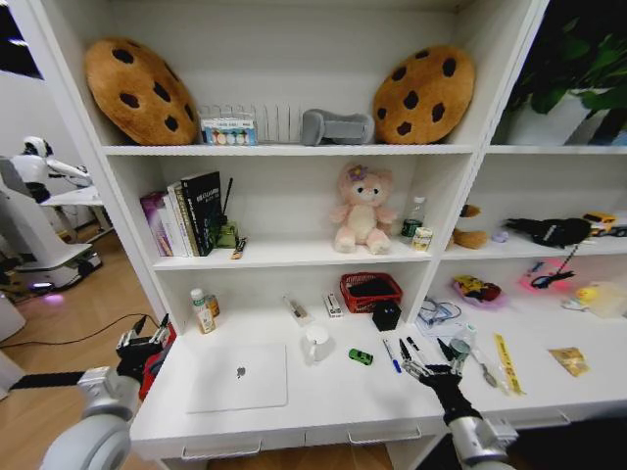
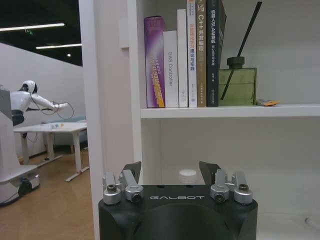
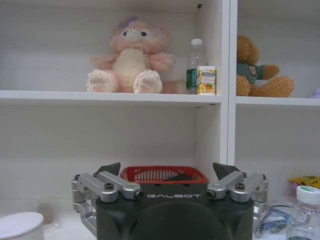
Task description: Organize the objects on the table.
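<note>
On the long white table point(image 1: 323, 401) a silver laptop point(image 1: 238, 377) lies closed at the front left. A white mug point(image 1: 315, 342) stands behind it, its rim also in the right wrist view point(image 3: 20, 225). Right of the mug sit a tiny green toy car point(image 1: 361, 357), a blue pen point(image 1: 392, 355) and black pens point(image 1: 409, 345). My right gripper point(image 1: 431, 370) point(image 3: 167, 170) hovers open and empty over the table's front right, just right of the pens. My left gripper point(image 1: 147, 343) point(image 2: 170, 170) is open and empty beside the table's left end.
A red basket point(image 1: 370, 291) point(image 3: 162, 174) and a black box point(image 1: 386, 315) stand at the back of the table. A small bottle point(image 1: 203, 311) is at the back left, another bottle point(image 1: 460, 341) point(image 3: 305, 210) by my right gripper. Shelves with books point(image 2: 182, 55), a pink plush bear point(image 3: 131, 57) and cookie cushions point(image 1: 140, 90) rise behind.
</note>
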You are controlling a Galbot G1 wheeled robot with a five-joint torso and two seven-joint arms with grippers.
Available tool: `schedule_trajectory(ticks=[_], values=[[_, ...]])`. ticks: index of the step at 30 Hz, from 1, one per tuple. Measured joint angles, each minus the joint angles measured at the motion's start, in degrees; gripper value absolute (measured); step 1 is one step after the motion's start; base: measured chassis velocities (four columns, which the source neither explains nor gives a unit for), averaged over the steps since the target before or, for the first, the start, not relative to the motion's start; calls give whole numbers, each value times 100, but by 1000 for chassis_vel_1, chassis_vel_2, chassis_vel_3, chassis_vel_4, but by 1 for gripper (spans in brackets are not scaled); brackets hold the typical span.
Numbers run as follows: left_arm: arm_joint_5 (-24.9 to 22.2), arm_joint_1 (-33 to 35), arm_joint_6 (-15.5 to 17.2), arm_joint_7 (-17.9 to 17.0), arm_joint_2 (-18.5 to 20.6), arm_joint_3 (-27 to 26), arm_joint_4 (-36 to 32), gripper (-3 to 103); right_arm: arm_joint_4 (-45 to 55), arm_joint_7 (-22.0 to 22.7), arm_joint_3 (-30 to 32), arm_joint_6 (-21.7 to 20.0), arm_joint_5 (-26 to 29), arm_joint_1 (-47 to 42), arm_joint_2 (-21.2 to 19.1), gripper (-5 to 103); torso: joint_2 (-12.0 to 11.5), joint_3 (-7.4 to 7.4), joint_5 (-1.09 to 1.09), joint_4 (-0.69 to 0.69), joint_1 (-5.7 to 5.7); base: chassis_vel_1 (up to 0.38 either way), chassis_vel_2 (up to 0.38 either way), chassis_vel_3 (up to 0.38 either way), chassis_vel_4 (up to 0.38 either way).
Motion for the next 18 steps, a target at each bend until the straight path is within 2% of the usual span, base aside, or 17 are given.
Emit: schedule_trajectory(ticks=[1,2,5,6,8,18], values=[[50,174,15,54,-105,-35,-159,72,23,8,-1,-17,-5,-4,-13,100,0,0,0,1,0,0,0,0,0],[50,174,15,54,-105,-35,-159,72,23,8,-1,-17,-5,-4,-13,100,0,0,0,1,0,0,0,0,0],[170,486,72,118,-264,-33,-445,88,60,38,0,-47,-8,-20,-32,100,0,0,0,1,0,0,0,0,0],[170,486,72,118,-264,-33,-445,88,60,38,0,-47,-8,-20,-32,100,0,0,0,1,0,0,0,0,0],[305,683,96,148,-308,18,-650,97,81,60,-1,-68,1,-24,-34,100,0,0,0,1,-1,0,0,0,0],[443,613,174,150,-405,1,-809,100,66,76,-24,-66,50,-46,7,100,0,1,-1,0,0,0,0,0,0]])
